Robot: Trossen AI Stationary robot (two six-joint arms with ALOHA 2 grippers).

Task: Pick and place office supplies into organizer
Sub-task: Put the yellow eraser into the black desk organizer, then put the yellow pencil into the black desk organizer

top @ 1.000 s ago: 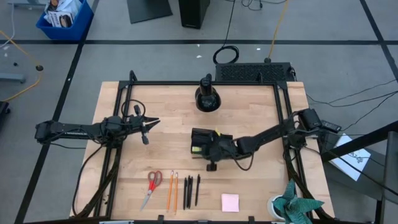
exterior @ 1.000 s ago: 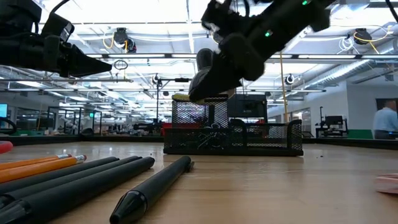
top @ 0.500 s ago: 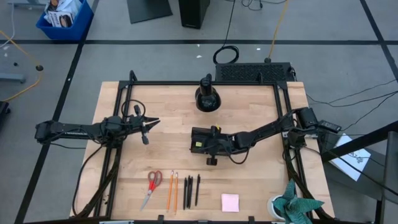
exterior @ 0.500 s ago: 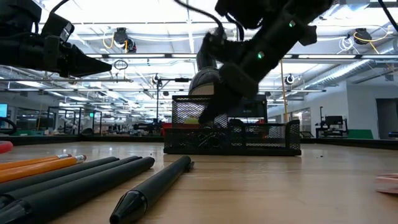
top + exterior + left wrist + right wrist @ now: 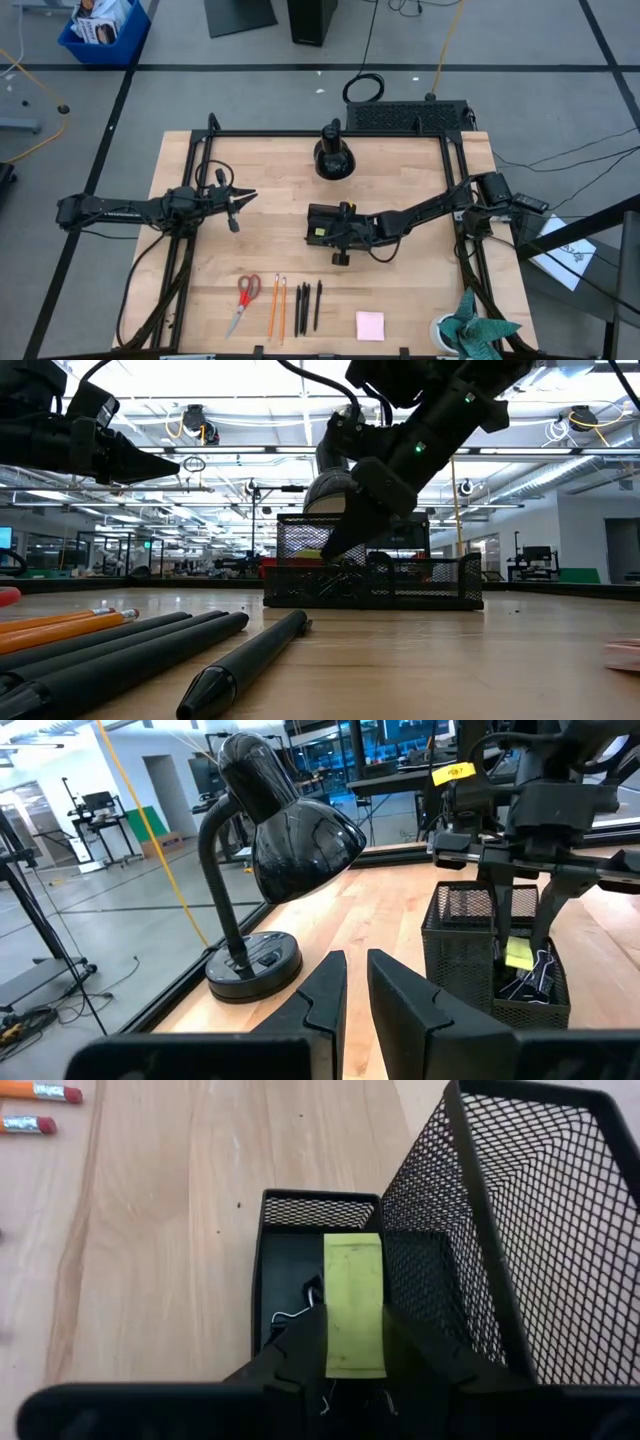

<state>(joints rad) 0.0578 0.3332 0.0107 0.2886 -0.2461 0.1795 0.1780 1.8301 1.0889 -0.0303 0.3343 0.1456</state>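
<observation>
Currently, the left gripper [image 5: 243,196] hangs above the left half of the table [image 5: 270,160], well apart from every item; in the left wrist view its two fingers [image 5: 326,992] stand slightly parted with nothing between them.

Along the near edge of the table the loose supplies lie in a row. From left to right: the red-handled scissors [image 5: 243,297], two orange pencils [image 5: 277,306], four black pens [image 5: 308,306] and, farther right, the pink sticky-note pad [image 5: 370,325]. In the low view the pencils [image 5: 62,629] and pens [image 5: 150,648] lie flat on the wood.

At the table's far edge, near the middle, stands a black desk lamp [image 5: 332,152], clear of the work area.

The organizer [image 5: 322,226], a black mesh tray, sits at the table's centre. The right gripper [image 5: 334,228] is lowered onto its left end. In the right wrist view, the fingers [image 5: 300,1352] are opening around a yellow-green strip [image 5: 352,1304] in a low compartment [image 5: 283,1270] just beside the taller mesh bin [image 5: 520,1220]. Black clips [image 5: 296,1306] lie in that low compartment beneath the strip. The left wrist view shows the same yellow-green piece [image 5: 518,953] inside the mesh, above the clips [image 5: 532,982].

At the right front corner stands a potted plant [image 5: 470,328].
</observation>
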